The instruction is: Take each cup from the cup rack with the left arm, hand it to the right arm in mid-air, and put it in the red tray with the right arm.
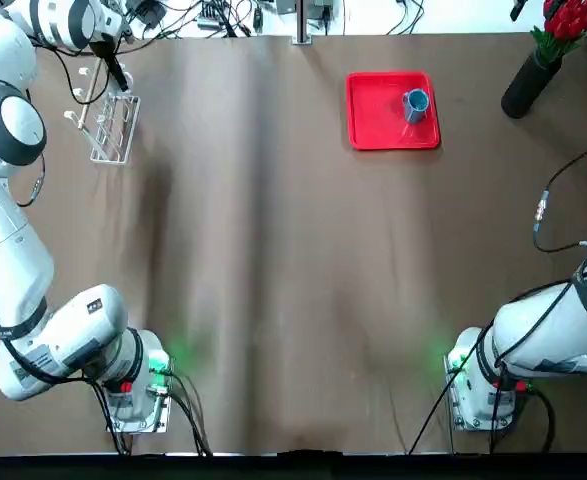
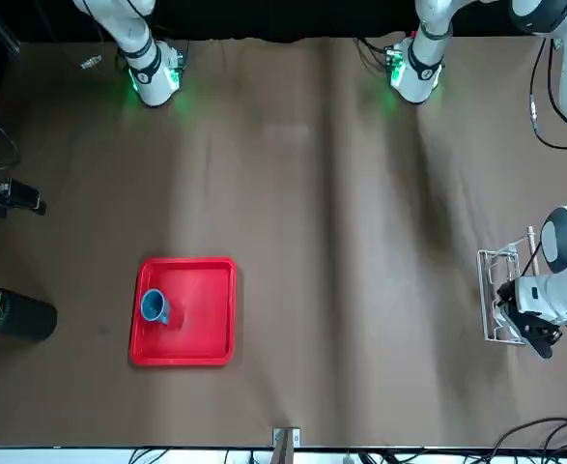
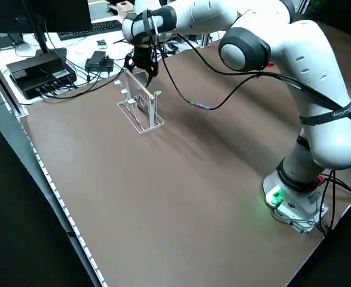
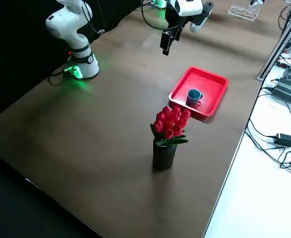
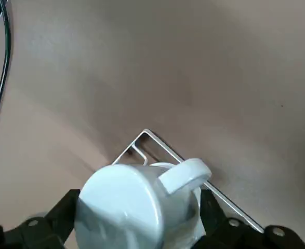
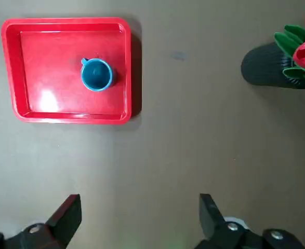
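A white cup (image 5: 126, 207) sits bottom-up at the cup rack (image 5: 157, 142), between the fingers of my left gripper (image 5: 137, 199). That gripper is open, with one finger on each side of the cup. From overhead the left gripper (image 1: 116, 75) hangs over the wire rack (image 1: 108, 130) at the far left and hides the cup. The red tray (image 1: 373, 120) lies at the far middle-right with a blue cup (image 1: 415, 103) standing upright in it. My right gripper (image 6: 139, 202) is open and empty, raised in the air above the table on the near side of the tray (image 6: 43, 104).
A black vase of red flowers (image 1: 528, 85) stands at the far right corner, right of the tray. Cables and electronics (image 3: 49, 72) lie past the table's far edge behind the rack. A loose cable (image 1: 548, 215) hangs from the right arm.
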`<action>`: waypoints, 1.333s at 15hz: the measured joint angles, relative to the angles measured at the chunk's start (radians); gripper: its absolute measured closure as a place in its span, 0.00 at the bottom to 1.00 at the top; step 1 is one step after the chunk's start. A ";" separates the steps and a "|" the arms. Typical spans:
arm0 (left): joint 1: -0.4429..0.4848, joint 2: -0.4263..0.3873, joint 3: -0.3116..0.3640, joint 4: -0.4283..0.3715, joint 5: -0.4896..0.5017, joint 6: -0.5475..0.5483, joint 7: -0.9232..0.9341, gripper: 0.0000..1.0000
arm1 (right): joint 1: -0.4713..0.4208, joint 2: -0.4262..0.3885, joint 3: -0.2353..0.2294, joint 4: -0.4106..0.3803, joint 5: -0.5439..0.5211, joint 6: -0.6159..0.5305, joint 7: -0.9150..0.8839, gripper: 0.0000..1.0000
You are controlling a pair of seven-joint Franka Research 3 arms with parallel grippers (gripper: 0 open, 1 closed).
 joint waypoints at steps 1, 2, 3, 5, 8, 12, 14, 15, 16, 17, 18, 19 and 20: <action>0.000 0.000 0.000 0.000 0.000 0.000 0.000 0.00 | 0.000 0.000 0.000 -0.001 0.000 -0.001 0.000 0.00; 0.000 0.000 0.000 0.000 0.000 0.000 0.000 0.00 | 0.000 0.000 0.000 -0.001 0.000 -0.005 -0.001 0.00; 0.000 0.000 0.000 0.000 0.000 0.000 -0.001 0.00 | 0.000 0.000 0.000 -0.002 0.000 -0.007 -0.002 0.00; -0.001 0.000 0.000 0.000 0.000 0.000 -0.001 0.00 | 0.000 0.000 0.000 -0.003 0.000 -0.009 -0.002 0.00; -0.004 0.001 0.000 0.000 0.000 0.013 -0.001 0.04 | 0.000 0.000 0.000 -0.004 0.000 -0.009 -0.002 0.00; -0.006 0.000 0.001 0.015 0.000 0.015 -0.001 0.17 | -0.020 -0.002 -0.001 -0.004 0.000 -0.009 -0.023 0.00; -0.007 0.000 0.001 0.017 0.000 0.015 -0.001 0.19 | -0.025 -0.005 -0.001 -0.003 0.001 -0.004 -0.032 0.00; -0.007 0.000 0.000 0.018 0.000 0.015 -0.002 0.19 | -0.027 -0.007 -0.001 -0.003 0.006 -0.001 -0.035 0.00; -0.007 -0.001 0.000 0.020 0.000 0.015 -0.009 0.20 | -0.028 -0.009 -0.001 -0.002 0.010 0.001 -0.036 0.00; -0.007 -0.001 0.000 0.021 0.000 0.015 -0.023 0.20 | -0.030 -0.012 -0.001 -0.002 0.012 0.001 -0.037 0.00; -0.008 -0.001 0.000 0.021 0.000 0.015 -0.035 0.20 | -0.034 -0.015 -0.001 -0.002 0.012 0.002 -0.038 0.00; -0.009 -0.001 0.000 0.021 0.000 0.015 -0.045 0.20 | -0.037 -0.017 -0.001 -0.002 0.013 0.002 -0.039 0.00; -0.009 -0.002 -0.001 0.021 0.000 0.015 -0.055 0.20 | -0.041 -0.018 -0.001 -0.002 0.013 0.002 -0.044 0.00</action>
